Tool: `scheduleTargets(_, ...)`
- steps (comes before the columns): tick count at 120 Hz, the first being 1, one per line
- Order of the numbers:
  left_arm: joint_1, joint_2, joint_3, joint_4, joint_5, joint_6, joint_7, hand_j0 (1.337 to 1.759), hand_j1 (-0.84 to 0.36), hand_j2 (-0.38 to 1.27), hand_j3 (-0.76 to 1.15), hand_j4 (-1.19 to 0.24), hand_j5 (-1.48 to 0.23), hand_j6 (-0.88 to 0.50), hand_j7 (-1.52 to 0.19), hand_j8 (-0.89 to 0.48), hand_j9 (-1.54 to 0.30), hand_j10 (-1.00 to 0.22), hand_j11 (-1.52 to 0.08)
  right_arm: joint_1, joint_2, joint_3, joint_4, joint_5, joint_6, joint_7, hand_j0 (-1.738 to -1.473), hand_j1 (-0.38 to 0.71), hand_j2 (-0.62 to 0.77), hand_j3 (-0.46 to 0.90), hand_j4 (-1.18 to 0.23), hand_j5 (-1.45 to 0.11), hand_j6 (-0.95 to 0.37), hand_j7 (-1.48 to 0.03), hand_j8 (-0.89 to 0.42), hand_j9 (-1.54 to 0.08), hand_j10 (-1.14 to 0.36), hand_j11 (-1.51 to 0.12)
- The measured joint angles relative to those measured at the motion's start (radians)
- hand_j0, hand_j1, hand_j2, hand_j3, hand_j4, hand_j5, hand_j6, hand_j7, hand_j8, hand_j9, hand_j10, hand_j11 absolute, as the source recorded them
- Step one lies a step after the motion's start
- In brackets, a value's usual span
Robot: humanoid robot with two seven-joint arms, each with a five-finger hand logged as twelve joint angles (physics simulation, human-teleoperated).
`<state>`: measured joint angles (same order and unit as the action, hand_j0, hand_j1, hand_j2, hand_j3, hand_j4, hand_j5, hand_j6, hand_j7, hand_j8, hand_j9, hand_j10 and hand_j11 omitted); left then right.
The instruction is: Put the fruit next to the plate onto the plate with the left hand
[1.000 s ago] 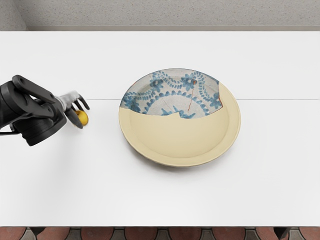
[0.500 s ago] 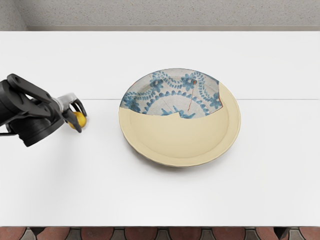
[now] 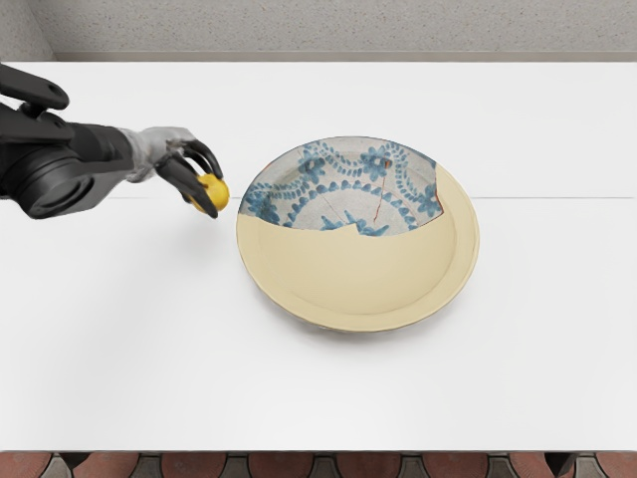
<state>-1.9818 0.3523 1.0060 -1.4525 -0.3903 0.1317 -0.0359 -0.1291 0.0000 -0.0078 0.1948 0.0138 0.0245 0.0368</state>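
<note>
A small yellow fruit (image 3: 213,190) sits in my left hand (image 3: 196,177), whose dark fingers are curled around it. The hand hovers above the white table just left of the plate (image 3: 358,289), close to its upper-left rim. The plate is wide and cream-coloured, with a blue floral pattern (image 3: 343,184) over its far half. Nothing lies on the plate. My left arm (image 3: 60,159) reaches in from the left edge. The right arm is out of view.
The white table (image 3: 318,388) spreads all around the plate. A grey wall runs along its far edge, and a tiled floor shows below its front edge.
My left hand closed on the fruit, lifted it off the table and carried it up and to the right, toward the plate's rim.
</note>
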Motion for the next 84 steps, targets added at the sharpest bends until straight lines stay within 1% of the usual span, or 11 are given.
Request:
scheduleTargets(8, -0.002, -0.008, -0.070, 0.002, 0.002, -0.055, 0.000, 1.654, -0.38, 0.60, 0.00, -0.81, -1.18, -0.35, -1.13, -0.37, -1.13, -0.81, -1.13, 0.000, 0.000, 0.000, 0.000, 0.000, 0.000, 0.000, -1.658, -0.34, 0.00, 0.00, -0.01, -0.01, -0.01, -0.01, -0.01, -0.01, -0.01, -0.01)
scheduleTargets(9, -0.001, -0.010, -0.079, 0.002, 0.002, -0.060, 0.000, 1.654, -0.38, 0.56, 0.00, -0.82, -1.18, -0.35, -1.13, -0.38, -1.13, -0.81, -1.14, 0.000, 0.000, 0.000, 0.000, 0.000, 0.000, 0.000, -1.658, -0.34, 0.00, 0.00, -0.01, -0.01, -0.01, -0.01, -0.01, -0.01, -0.01, -0.01)
scheduleTargets(12, 0.003, -0.015, -0.106, 0.002, 0.004, -0.072, 0.001, 1.653, -0.39, 0.63, 0.00, -0.82, -1.18, -0.36, -1.14, -0.37, -1.13, -0.81, -1.14, 0.000, 0.000, 0.000, 0.000, 0.000, 0.000, 0.000, -1.658, -0.34, 0.00, 0.00, -0.01, -0.01, -0.01, -0.01, -0.01, -0.01, -0.01, -0.01)
scheduleTargets(13, 0.005, -0.016, -0.116, 0.002, 0.005, -0.076, 0.001, 1.653, -0.37, 0.57, 0.00, -0.82, -1.19, -0.36, -1.14, -0.37, -1.13, -0.82, -1.14, 0.000, 0.000, 0.000, 0.000, 0.000, 0.000, 0.000, -1.658, -0.34, 0.00, 0.00, -0.01, -0.01, -0.01, -0.01, -0.01, -0.01, -0.01, -0.01)
scheduleTargets(27, 0.014, -0.020, -0.201, 0.008, 0.012, -0.105, 0.001, 1.654, -0.39, 0.67, 0.00, -0.82, -1.20, -0.38, -1.15, -0.40, -1.14, -0.84, -1.14, 0.000, 0.000, 0.000, 0.000, 0.000, 0.000, 0.000, -1.658, -0.34, 0.00, 0.00, -0.01, -0.01, -0.01, -0.01, -0.01, -0.01, -0.01, -0.01)
scheduleTargets(37, 0.015, -0.029, -0.224, 0.015, 0.015, -0.112, 0.001, 1.655, -0.41, 0.76, 0.00, -0.83, -1.20, -0.39, -1.14, -0.43, -1.14, -0.85, -1.15, 0.000, 0.000, 0.000, 0.000, 0.000, 0.000, 0.000, -1.658, -0.34, 0.00, 0.00, -0.01, -0.01, -0.01, -0.01, -0.01, -0.01, -0.01, -0.01)
scheduleTargets(42, 0.014, -0.029, -0.231, 0.018, 0.015, -0.113, 0.001, 1.655, -0.44, 0.89, 0.00, -0.84, -1.20, -0.43, -1.14, -0.44, -1.14, -0.85, -1.15, 0.000, 0.000, 0.000, 0.000, 0.000, 0.000, 0.000, -1.658, -0.34, 0.00, 0.00, -0.01, -0.01, -0.01, -0.01, -0.01, -0.01, -0.01, -0.01)
scheduleTargets(56, 0.014, -0.031, -0.240, 0.023, 0.016, -0.115, 0.001, 1.654, -0.42, 0.92, 0.00, -0.84, -1.17, -0.48, -1.14, -0.49, -1.15, -0.85, -1.15, 0.000, 0.000, 0.000, 0.000, 0.000, 0.000, 0.000, -1.658, -0.34, 0.00, 0.00, -0.01, -0.01, -0.01, -0.01, -0.01, -0.01, -0.01, -0.01)
scheduleTargets(60, 0.013, -0.033, -0.241, 0.024, 0.017, -0.112, -0.001, 1.654, -0.39, 0.85, 0.00, -0.79, -1.10, -0.48, -1.06, -0.48, -1.07, -0.80, -1.07, 0.000, 0.000, 0.000, 0.000, 0.000, 0.000, 0.000, -1.658, -0.34, 0.00, 0.00, -0.01, -0.01, -0.01, -0.01, -0.01, -0.01, -0.01, -0.01)
scheduleTargets(72, 0.011, -0.035, -0.243, 0.026, 0.019, -0.102, -0.005, 1.656, -0.13, 0.52, 0.00, -0.50, -0.70, -0.31, -0.68, -0.32, -0.68, -0.51, -0.68, 0.000, 0.000, 0.000, 0.000, 0.000, 0.000, 0.000, -1.658, -0.34, 0.00, 0.00, -0.01, -0.01, -0.01, -0.01, -0.01, -0.01, -0.01, -0.01)
scheduleTargets(84, 0.007, -0.032, -0.243, 0.026, 0.019, -0.102, -0.006, 1.657, 0.05, 0.32, 0.00, -0.31, -0.43, -0.19, -0.42, -0.20, -0.42, -0.32, -0.42, 0.000, 0.000, 0.000, 0.000, 0.000, 0.000, 0.000, -1.658, -0.34, 0.00, 0.00, -0.01, -0.01, -0.01, -0.01, -0.01, -0.01, -0.01, -0.01)
